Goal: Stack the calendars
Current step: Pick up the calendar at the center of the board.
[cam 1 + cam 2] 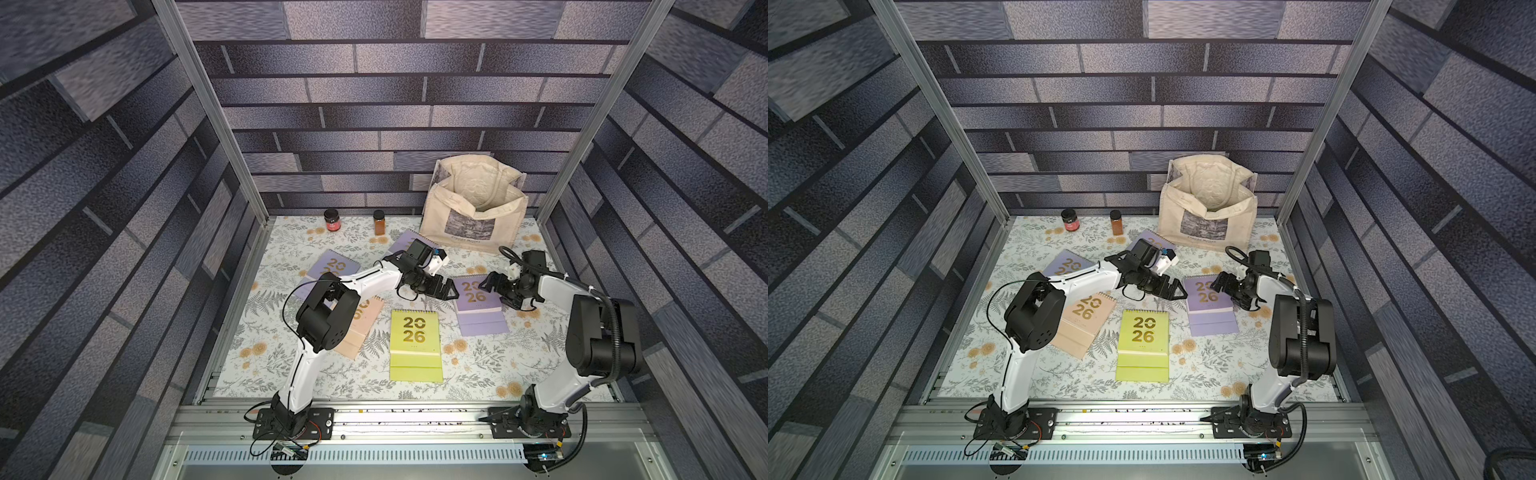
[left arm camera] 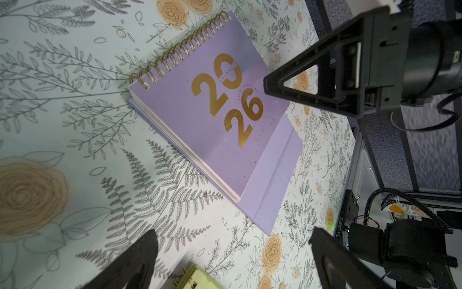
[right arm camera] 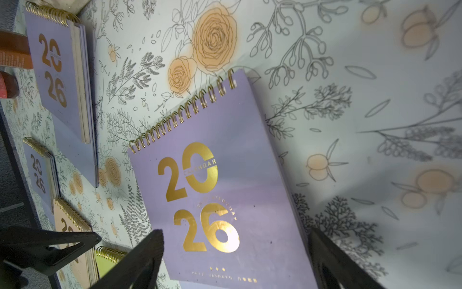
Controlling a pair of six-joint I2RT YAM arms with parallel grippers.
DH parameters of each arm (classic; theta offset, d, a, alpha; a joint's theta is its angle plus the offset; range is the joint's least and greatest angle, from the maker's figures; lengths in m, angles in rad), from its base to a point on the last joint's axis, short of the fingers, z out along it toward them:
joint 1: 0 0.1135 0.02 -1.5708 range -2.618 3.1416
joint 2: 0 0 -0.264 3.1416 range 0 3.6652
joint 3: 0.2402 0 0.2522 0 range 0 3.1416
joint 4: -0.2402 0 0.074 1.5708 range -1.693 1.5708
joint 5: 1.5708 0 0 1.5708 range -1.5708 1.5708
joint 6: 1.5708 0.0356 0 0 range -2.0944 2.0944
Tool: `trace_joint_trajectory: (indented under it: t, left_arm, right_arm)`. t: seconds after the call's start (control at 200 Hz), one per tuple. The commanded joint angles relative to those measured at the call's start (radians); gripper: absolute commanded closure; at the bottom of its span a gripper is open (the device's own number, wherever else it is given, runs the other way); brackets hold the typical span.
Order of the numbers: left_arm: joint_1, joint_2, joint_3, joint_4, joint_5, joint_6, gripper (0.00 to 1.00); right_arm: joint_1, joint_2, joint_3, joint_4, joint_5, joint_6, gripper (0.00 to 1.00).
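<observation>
Nothing is stacked yet: all five calendars are lying apart on the floral tablecloth (image 1: 478,365), so by my reading the task is sitting at its first pick-up, with both arms converging on one lilac calendar (image 1: 471,297). The right gripper (image 1: 486,284) is hovering over that cover with its fingers (image 3: 140,257) spread wide and gripping nothing. In the right wrist view the gold "26" is showing between them, and whether a tip is brushing the paper cannot be told. The left gripper (image 1: 449,291) is facing it from the opposite side, its fingers (image 2: 135,260) likewise spread and empty, with the calendar lying just ahead of them rather than between them. The yellow-green calendar (image 1: 415,345) is lying near the left fingers, the peach calendar (image 1: 361,328) is lying further back beneath the left arm, and a second lilac calendar (image 1: 334,266) and a third lilac calendar (image 1: 405,243) are lying well behind them. The next move is probably calling for one finger to be working under a long edge, since the target is lying flat and thin, with the other gripper steadying it, before it is carried onto a neighbour.
</observation>
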Motion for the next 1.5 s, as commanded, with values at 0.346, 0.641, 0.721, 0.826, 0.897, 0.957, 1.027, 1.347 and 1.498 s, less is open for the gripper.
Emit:
trace_joint_trajectory:
  t: [0.346, 0.641, 0.721, 0.826, 0.897, 0.957, 1.027, 1.347, 1.498]
  left_arm:
    - [-0.048, 0.177, 0.211, -0.192, -0.102, -0.02, 0.03]
    - [-0.045, 0.222, 0.221, -0.162, -0.071, -0.049, 0.03]
    - [-0.044, 0.231, 0.22, -0.158, -0.065, -0.057, 0.03]
    - [-0.044, 0.237, 0.213, -0.133, -0.054, -0.069, 0.03]
    - [-0.044, 0.245, 0.221, -0.122, -0.046, -0.078, 0.03]
    - [-0.046, 0.252, 0.23, -0.118, -0.039, -0.08, 0.03]
    - [-0.049, 0.256, 0.227, -0.118, -0.037, -0.08, 0.03]
    - [-0.039, 0.248, 0.187, -0.093, -0.026, -0.087, 0.04]
    - [-0.037, 0.25, 0.178, -0.095, -0.026, -0.083, 0.08]
  right_arm:
    - [0.004, -0.054, -0.064, 0.028, -0.063, 0.038, 0.08]
    - [0.003, -0.066, -0.112, 0.09, -0.121, 0.083, 0.09]
    - [0.004, -0.071, -0.121, 0.1, -0.127, 0.089, 0.09]
    - [0.005, -0.074, -0.123, 0.1, -0.138, 0.092, 0.09]
    - [0.005, -0.076, -0.126, 0.102, -0.141, 0.096, 0.09]
    - [0.005, -0.077, -0.13, 0.107, -0.145, 0.101, 0.09]
    - [0.004, -0.076, -0.135, 0.116, -0.151, 0.107, 0.09]
    - [0.004, -0.06, -0.112, 0.063, -0.043, 0.084, 0.11]
    - [0.003, -0.033, -0.084, 0.048, -0.036, 0.075, 0.13]
